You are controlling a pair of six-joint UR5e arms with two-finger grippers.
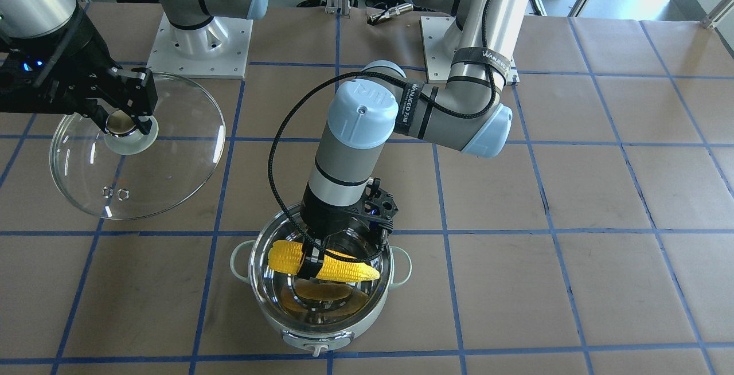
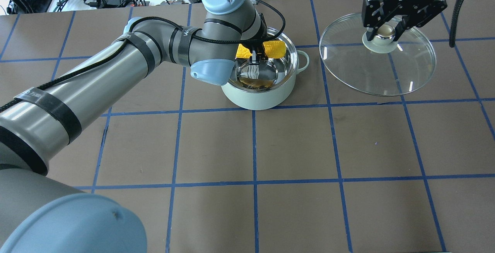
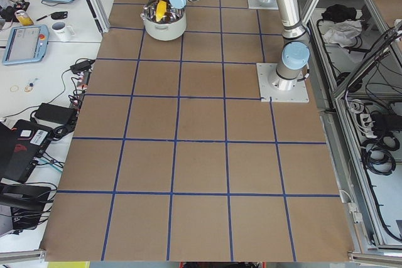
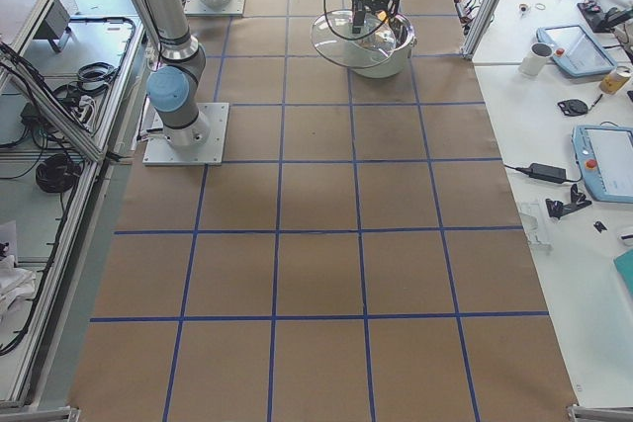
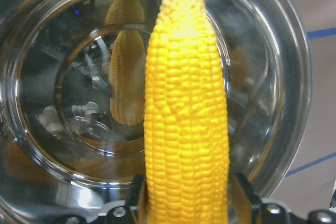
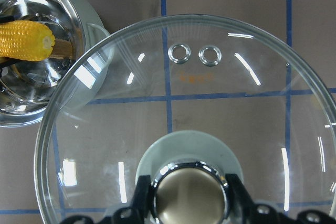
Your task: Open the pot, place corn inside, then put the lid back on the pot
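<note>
The mint-green pot (image 1: pixel 321 312) stands open, its steel inside showing (image 2: pixel 270 90). My left gripper (image 1: pixel 312 263) is opening around the yellow corn (image 1: pixel 338 269), which is level just inside the pot's mouth, above the bottom. The corn fills the left wrist view (image 5: pixel 186 129) with the pot's bottom (image 5: pixel 79 129) below it. My right gripper (image 1: pixel 123 120) is shut on the knob of the clear glass lid (image 1: pixel 172 151), held level beside the pot. The lid shows in the overhead view (image 2: pixel 386 71) and the right wrist view (image 6: pixel 210 108), and the corn at that view's left (image 6: pixel 26 40).
The brown table (image 2: pixel 294 144) carries a blue tape grid. The two arm base plates (image 1: pixel 200 48) stand at the robot's side of it. Side benches with tablets and a mug (image 3: pixel 61 29) lie beyond the table's far edge.
</note>
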